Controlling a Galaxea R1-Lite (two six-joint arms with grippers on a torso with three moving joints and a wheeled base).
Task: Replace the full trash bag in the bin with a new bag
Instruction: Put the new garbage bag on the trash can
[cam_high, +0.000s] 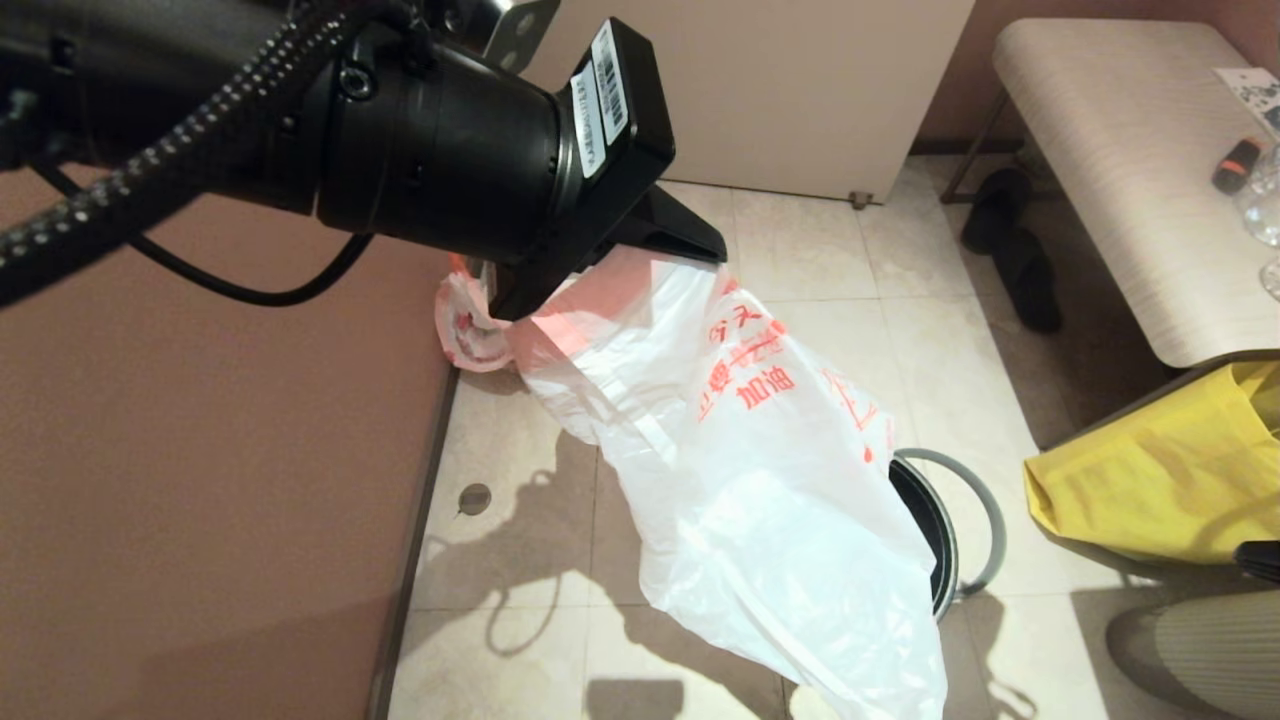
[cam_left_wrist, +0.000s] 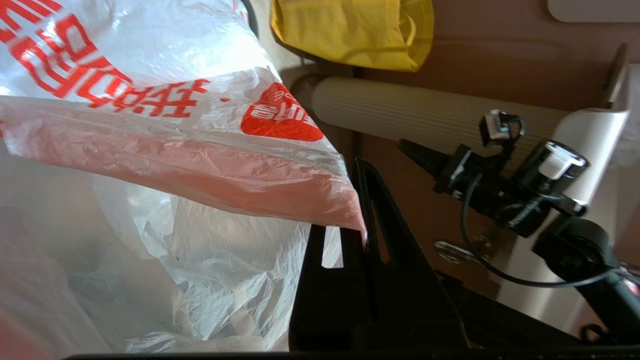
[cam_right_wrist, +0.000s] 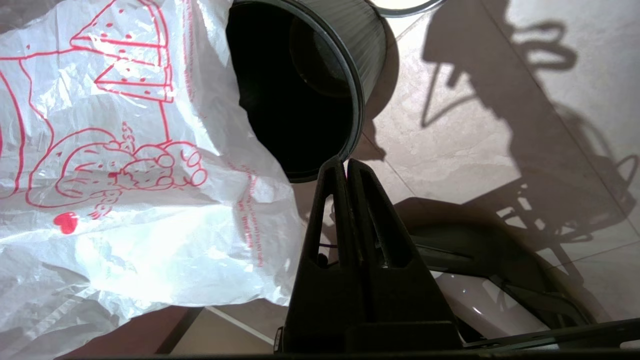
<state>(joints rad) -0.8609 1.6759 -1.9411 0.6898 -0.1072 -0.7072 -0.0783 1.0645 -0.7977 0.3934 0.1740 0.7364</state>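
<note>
My left gripper (cam_high: 715, 252) (cam_left_wrist: 357, 172) is shut on the pink-red top hem of the new bag (cam_high: 760, 480) (cam_left_wrist: 165, 130), a thin white bag with red print. The bag hangs from it over the floor. Its lower part drapes across one side of the bin's mouth (cam_right_wrist: 120, 165). The black bin (cam_high: 930, 540) (cam_right_wrist: 357, 100) stands on the tiles with a dark inside. Its grey ring (cam_high: 985, 510) (cam_right_wrist: 405, 7) lies off it on the floor. My right gripper (cam_right_wrist: 344, 167) is shut high up, off to the right of the bin. A crumpled white and pink bag (cam_high: 465, 325), seemingly the full trash bag, lies by the wall.
A brown wall (cam_high: 200, 450) closes the left side. A big yellow bag (cam_high: 1150, 470) (cam_left_wrist: 350, 30) sits on the right beside the bin. A pale bench (cam_high: 1130, 170) with small items stands at the back right, with black slippers (cam_high: 1010, 240) below it. A white cabinet (cam_high: 780, 90) is behind.
</note>
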